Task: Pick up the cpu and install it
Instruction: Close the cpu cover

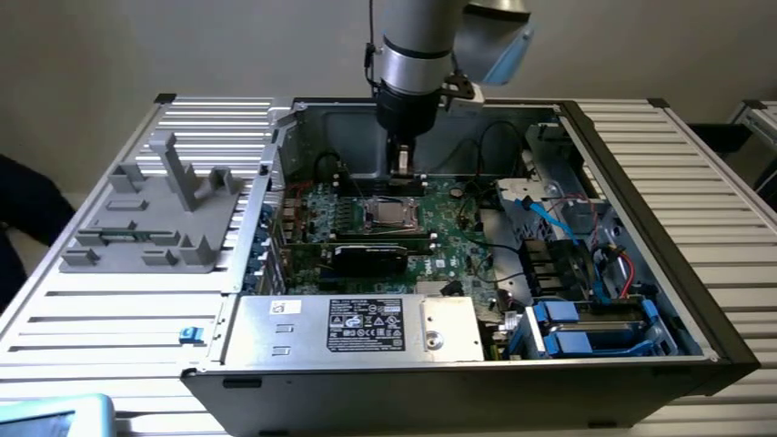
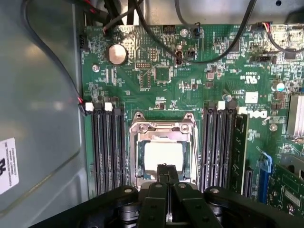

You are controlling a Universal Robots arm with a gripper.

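A slatted metal tabletop (image 1: 698,196) under a plain beige wall (image 1: 182,45) carries an open computer case (image 1: 486,391). A grey plastic fixture (image 1: 158,214) stands beside it. On the motherboard (image 2: 142,52), the cpu (image 2: 164,153) lies inside the socket frame (image 2: 137,137), between memory slots (image 2: 108,147). The pincer (image 2: 167,168) hangs just above it, closed and empty. Black cables (image 2: 156,35) cross the board.

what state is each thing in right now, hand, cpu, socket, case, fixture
hand: shut, holding nothing, above the cpu
cpu: lying flat in the socket, metal top up
socket: metal frame around the cpu
computer case: on its side, panel off, inside open to view
grey fixture: standing upright beside the case
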